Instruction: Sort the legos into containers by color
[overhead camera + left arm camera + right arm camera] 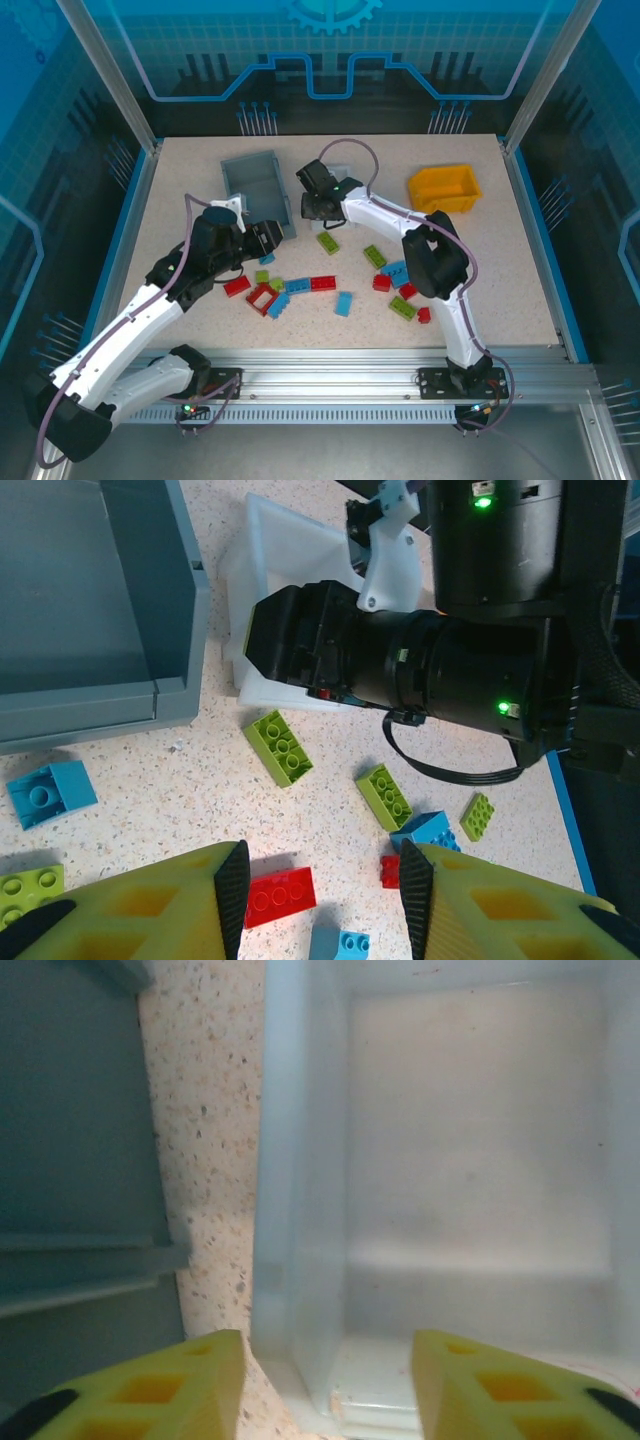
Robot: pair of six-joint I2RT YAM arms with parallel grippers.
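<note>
Legos (322, 283) scattered; right arm (385, 213) stretched, tool (328, 1350) parted over white bin (300, 1160).

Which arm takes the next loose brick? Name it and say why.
Right. The left arm holds its open jaws high by the grey bin's edge. The right arm has its jaws over the white plastic bin, near the loose bricks.
</note>
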